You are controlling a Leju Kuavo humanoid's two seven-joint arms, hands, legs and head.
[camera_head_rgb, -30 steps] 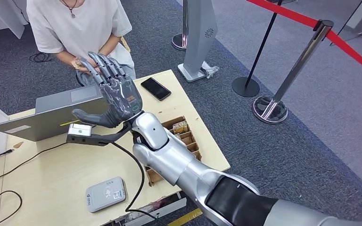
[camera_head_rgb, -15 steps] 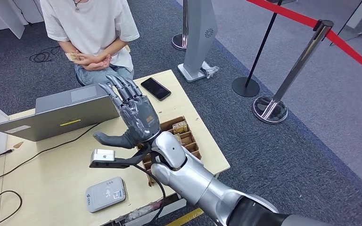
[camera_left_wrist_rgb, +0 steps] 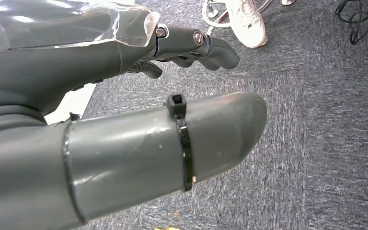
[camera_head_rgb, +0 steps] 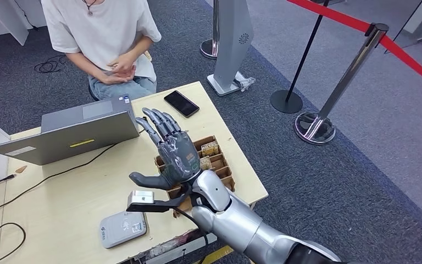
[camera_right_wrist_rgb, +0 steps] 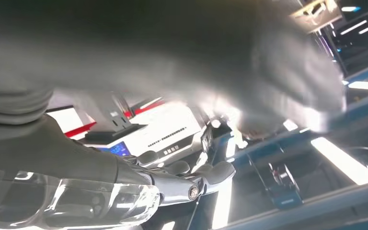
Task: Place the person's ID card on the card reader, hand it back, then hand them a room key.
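Note:
My right hand (camera_head_rgb: 171,153) hovers palm-down over the table's right side, fingers spread, nothing in it. It is above the left part of the brown cardboard box (camera_head_rgb: 215,159) of room key cards. The grey card reader (camera_head_rgb: 122,228) lies on the table near its front edge, left of my hand, with nothing on it. The person (camera_head_rgb: 101,33) sits behind the table with both hands together at their lap (camera_head_rgb: 122,65); I cannot make out a card there. My left hand (camera_left_wrist_rgb: 124,96) hangs over the carpet, fingers loosely extended, holding nothing.
An open grey laptop (camera_head_rgb: 68,131) stands at the table's back left, with black cables trailing across the wood. A black phone (camera_head_rgb: 181,103) lies at the back right corner. Stanchions with a red belt (camera_head_rgb: 357,60) and a grey kiosk (camera_head_rgb: 232,38) stand to the right.
My right hand has drawn back from the person toward me and lowered over the key box, still palm-down and empty. The person pulled both hands in to their lap.

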